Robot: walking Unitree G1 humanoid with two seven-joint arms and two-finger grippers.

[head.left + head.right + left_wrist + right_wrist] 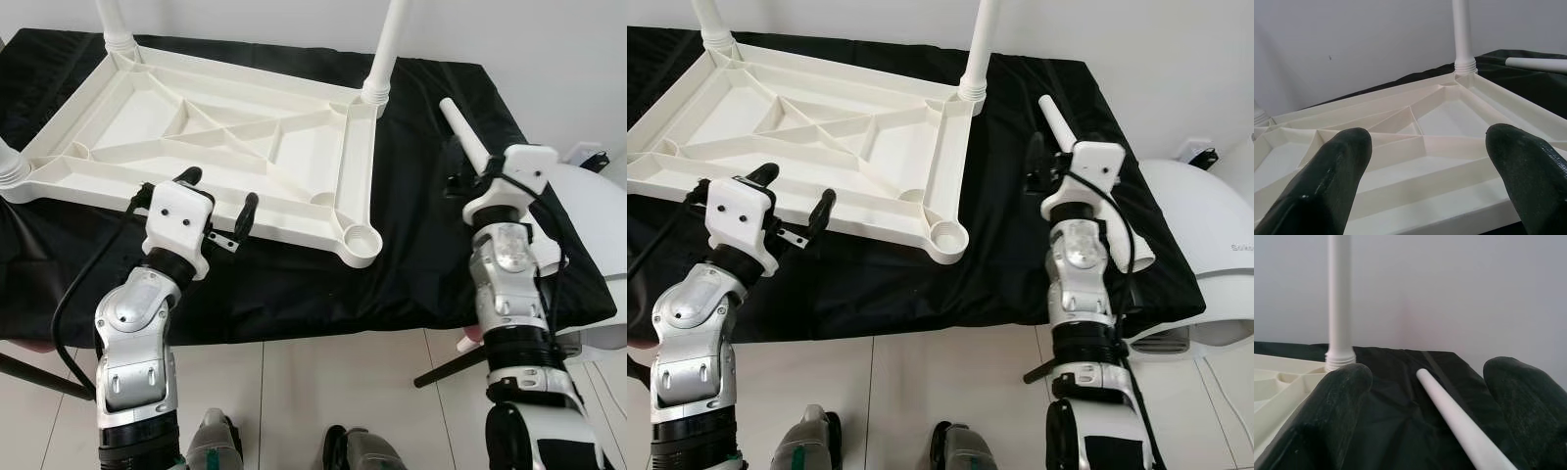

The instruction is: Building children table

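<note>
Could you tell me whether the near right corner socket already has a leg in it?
No, the socket is an empty ring; the loose leg lies on the cloth.

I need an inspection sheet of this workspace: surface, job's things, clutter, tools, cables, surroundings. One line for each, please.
Surface: black cloth covers the support.
Job's things: white tabletop lies upside down; three legs stand screwed in, the near right socket is empty; loose leg lies on the cloth to the right.
Clutter: nothing seen.
Tools: left tool open at the tabletop's near edge; right tool open around the loose leg, not closed on it.
Cables: black cable loops beside the left arm.
Surroundings: white wall behind, tiled floor, white rounded appliance on the right.
</note>
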